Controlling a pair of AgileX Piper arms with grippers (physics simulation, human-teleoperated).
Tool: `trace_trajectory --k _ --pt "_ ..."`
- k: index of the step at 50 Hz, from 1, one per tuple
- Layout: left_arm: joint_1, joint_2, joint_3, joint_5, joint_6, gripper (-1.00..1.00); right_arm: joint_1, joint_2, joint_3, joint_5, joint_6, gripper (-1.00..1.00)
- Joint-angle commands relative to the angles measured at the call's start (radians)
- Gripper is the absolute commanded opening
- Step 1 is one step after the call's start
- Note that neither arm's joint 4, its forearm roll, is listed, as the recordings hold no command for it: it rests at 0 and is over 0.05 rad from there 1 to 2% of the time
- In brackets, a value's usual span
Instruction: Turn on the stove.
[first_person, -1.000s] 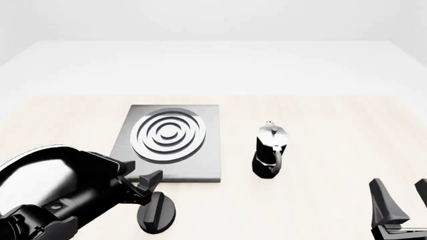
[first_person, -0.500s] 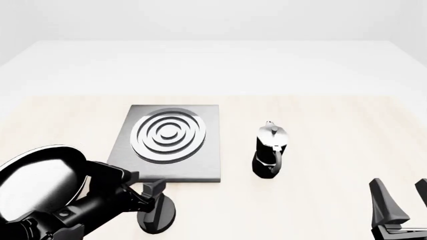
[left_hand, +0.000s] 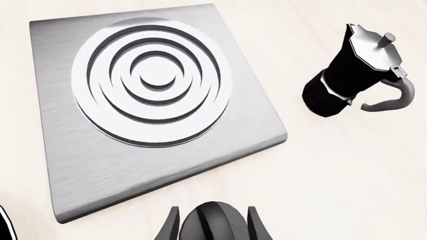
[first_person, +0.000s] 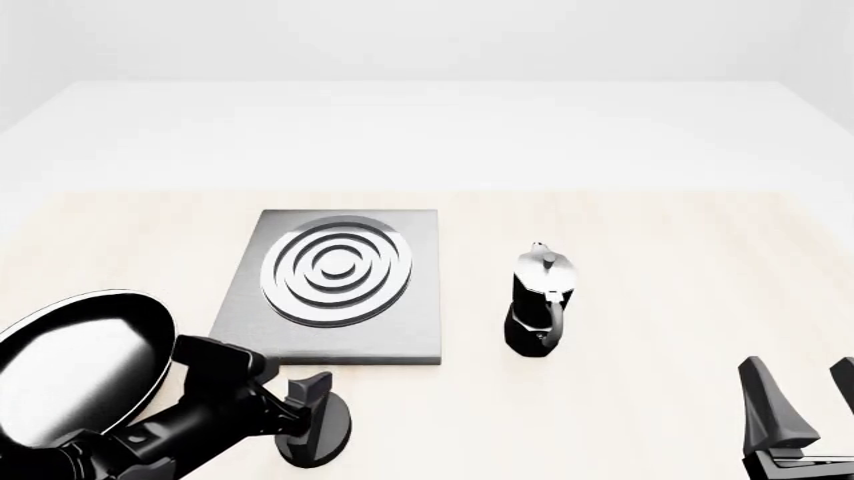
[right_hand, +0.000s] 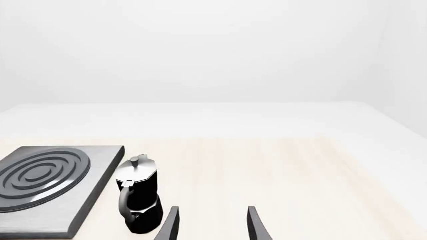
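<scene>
Though half-hidden, knob (first_person: 316, 432) ridge seemingly front-to-back

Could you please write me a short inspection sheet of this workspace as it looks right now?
Surface: pale wooden table, white floor beyond it.
Job's things: stove plate lies flat, burner rings bare; black knob sits apart on the table in front of it.
Clutter: moka pot upright to the plate's right, not touching it; glossy frying pan at the left edge.
Grippers: left gripper has a finger on either side of the knob, contact not clear; right gripper open, holding nothing, low at the right.
Cables: nothing seen.
Surroundings: plain white walls, nothing else seen.
</scene>
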Motion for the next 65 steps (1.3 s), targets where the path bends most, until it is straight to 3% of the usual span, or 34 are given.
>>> trace_trajectory --k 1,54,65 --pt "0.005 0.050 0.009 -0.039 -0.002 1.00 0.000 0.000 0.000 0.000 0.000 1.00" --pt "-0.014 0.286 0.027 -0.239 -0.057 1.00 0.000 0.000 0.000 0.000 0.000 1.00" --pt "0.055 0.258 0.048 -0.235 -0.033 1.00 0.000 0.000 0.000 0.000 0.000 1.00"
